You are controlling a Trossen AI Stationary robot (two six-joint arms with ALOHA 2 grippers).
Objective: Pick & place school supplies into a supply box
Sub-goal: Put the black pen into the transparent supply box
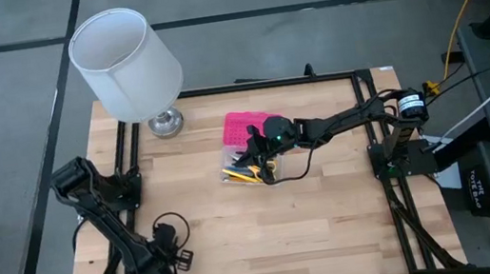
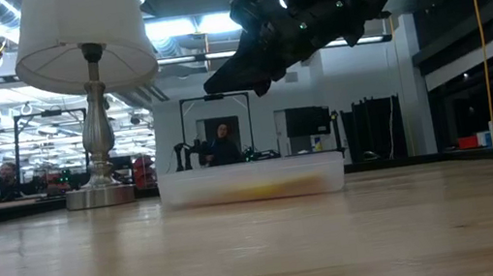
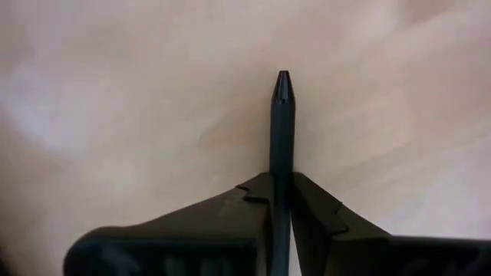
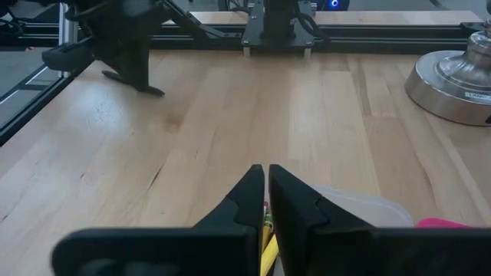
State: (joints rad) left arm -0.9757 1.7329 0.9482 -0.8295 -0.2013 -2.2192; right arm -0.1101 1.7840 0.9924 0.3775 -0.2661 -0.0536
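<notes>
The left gripper [image 3: 281, 201] is sitting low over the wooden table [image 1: 332, 211] at its near-left corner, and its two fingers are pinching a black pen [image 3: 281, 138]; the pen is running straight between the fingers, with its tapered tip projecting forward beyond the fingertips above bare wood. The right gripper [image 4: 266, 178] is hanging above the middle of the table with its fingers pressed together and gripping nothing. Directly below and just behind its fingertips, the clear base of the supply box [image 1: 248, 172] is resting flat on the table, with yellow pencils [image 4: 268, 230] lying inside it. The pink lid [image 1: 246, 129] is lying on the far side of the base, touching it. Beyond the right gripper, toward the far-left part of the table, a lamp [image 1: 127, 62] with a white shade and a silver foot is standing upright, well apart from the box. The two grippers are well apart from each other.
</notes>
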